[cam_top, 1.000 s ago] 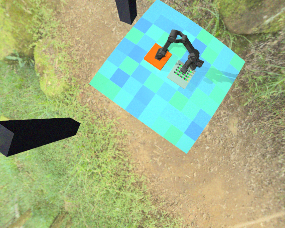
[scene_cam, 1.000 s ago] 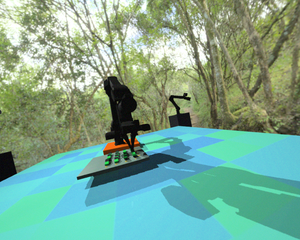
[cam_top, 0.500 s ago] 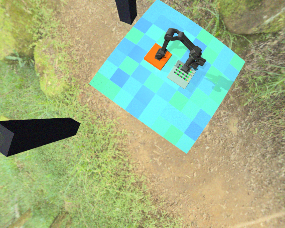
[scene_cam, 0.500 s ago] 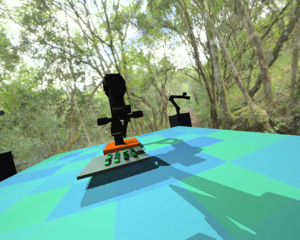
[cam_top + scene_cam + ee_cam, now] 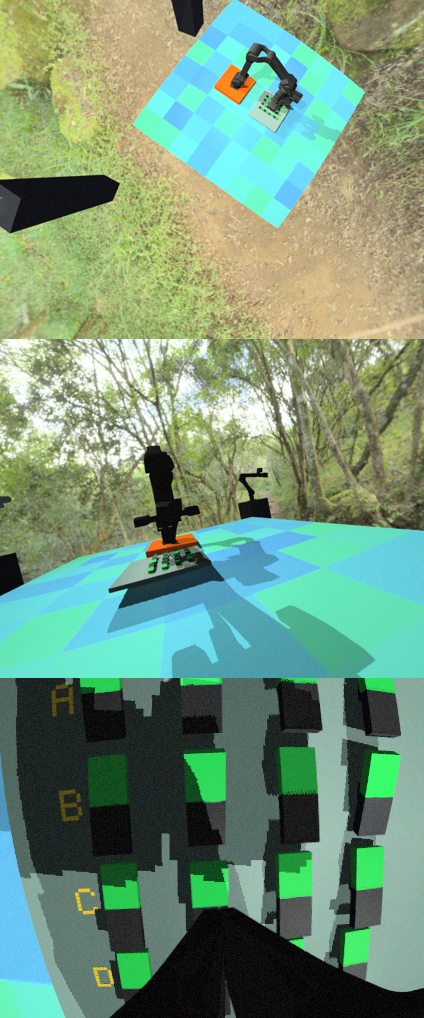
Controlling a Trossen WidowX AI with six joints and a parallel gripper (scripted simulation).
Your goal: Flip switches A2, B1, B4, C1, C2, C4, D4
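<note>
Hard shadows; wrist pic grainy w/ shade.

Gap between the B1 switch (image 5: 109, 805) and B2 switch (image 5: 205, 798), closed hand (image 5: 218, 923) (image 5: 169, 543) over C2, narrower gap between rows B and C, neighbouring switches crowding every side

A woodland clearing (quite leafy): trees (image 5: 298, 413), grass (image 5: 116, 226), bare dirt (image 5: 318, 282).

A square table top (image 5: 231, 160) (image 5: 116, 642) is covered in blue and green patches. A gray panel (image 5: 269, 122) (image 5: 127, 573) and an orange block (image 5: 226, 84) (image 5: 154, 548) are set on it, near each other. Dark shadows are cast beside the panel.
</note>
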